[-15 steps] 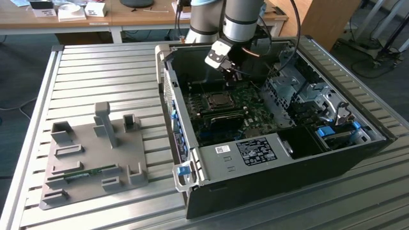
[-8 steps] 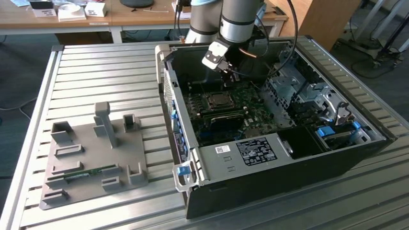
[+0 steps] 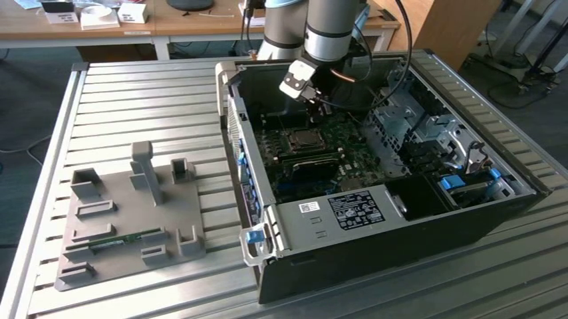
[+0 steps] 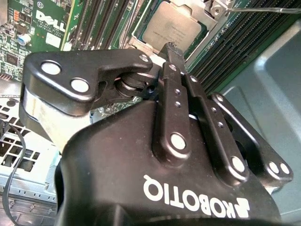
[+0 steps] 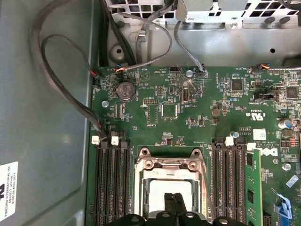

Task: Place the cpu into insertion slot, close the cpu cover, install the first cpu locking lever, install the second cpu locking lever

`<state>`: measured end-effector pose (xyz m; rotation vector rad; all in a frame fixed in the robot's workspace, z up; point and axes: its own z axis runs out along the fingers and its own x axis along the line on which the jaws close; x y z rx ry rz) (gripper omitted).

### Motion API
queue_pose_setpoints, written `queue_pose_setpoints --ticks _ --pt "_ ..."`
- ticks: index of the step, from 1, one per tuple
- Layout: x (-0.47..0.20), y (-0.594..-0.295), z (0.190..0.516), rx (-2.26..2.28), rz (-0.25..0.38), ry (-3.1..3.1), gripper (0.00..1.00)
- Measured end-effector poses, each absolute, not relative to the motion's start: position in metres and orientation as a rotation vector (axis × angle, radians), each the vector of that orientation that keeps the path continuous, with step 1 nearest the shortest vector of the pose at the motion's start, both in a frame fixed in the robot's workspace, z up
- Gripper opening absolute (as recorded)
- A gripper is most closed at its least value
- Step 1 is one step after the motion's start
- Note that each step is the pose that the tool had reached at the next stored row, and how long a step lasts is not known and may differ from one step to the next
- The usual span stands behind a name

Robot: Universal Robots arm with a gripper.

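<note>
The cpu (image 5: 157, 190) lies flat in the insertion slot (image 3: 304, 139) on the green motherboard (image 5: 188, 117), silver top up. Around it the silver cpu cover (image 5: 141, 188) lies down flat, its hinge end toward the board's middle. My gripper (image 5: 174, 200) is shut, its two black fingertips pressed together right over the cpu's top, with nothing between them. In the second wrist view the fingertips (image 4: 172, 47) stand at the edge of the cpu (image 4: 171, 26), and a thin wire lever (image 4: 254, 8) runs off beside the socket. The exterior view has the gripper (image 3: 318, 109) inside the open computer case.
A green memory stick (image 5: 252, 188) stands in a slot beside the socket, at the outer end of a row of black memory slots (image 5: 110, 183). Loose cables (image 5: 56, 70) hang along the case wall. A metal drive cage (image 3: 417, 126) fills the case's far side. A grey fixture plate (image 3: 133, 212) lies at the exterior view's left.
</note>
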<state>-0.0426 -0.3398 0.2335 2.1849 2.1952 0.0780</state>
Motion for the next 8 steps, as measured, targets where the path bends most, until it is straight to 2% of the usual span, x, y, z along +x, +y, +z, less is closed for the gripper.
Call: queue_pose_setpoints --ticks 8 --pt "-0.0427 -0.3397 0.2330 2.160 0.077 2.219 0.11"
